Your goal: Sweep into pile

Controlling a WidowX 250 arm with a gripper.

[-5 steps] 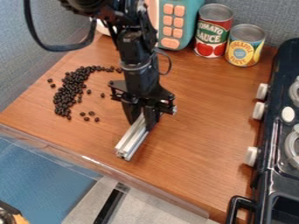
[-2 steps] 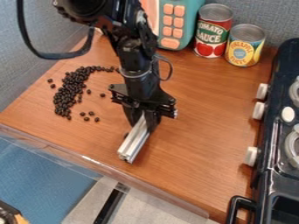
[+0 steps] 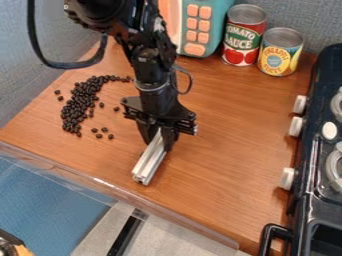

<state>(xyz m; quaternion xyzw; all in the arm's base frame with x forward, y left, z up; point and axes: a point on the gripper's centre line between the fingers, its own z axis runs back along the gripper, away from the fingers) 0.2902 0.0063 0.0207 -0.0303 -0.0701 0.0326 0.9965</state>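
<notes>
The hand (image 3: pixel 159 141) pinches the silver bar (image 3: pixel 149 163) with its 2 fingers nearly together. It went a tiny bit closer to the black beans (image 3: pixel 79 101). They lie beside the hand, unmoved, so sweeping looks unfinished.

"TOMATO SAUCE" reads on the red can (image 3: pixel 243 36) — "PINEAPPLE" on the yellow can (image 3: pixel 280 52), its lower word unclear.

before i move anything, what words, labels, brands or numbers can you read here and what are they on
"TOMATO SAUCE": on the red-topped can
"PINEAPPLE": on the yellow can; the word under it is too small to be sure of
Teal toy: no mark I can make out on its orange buttons
</notes>
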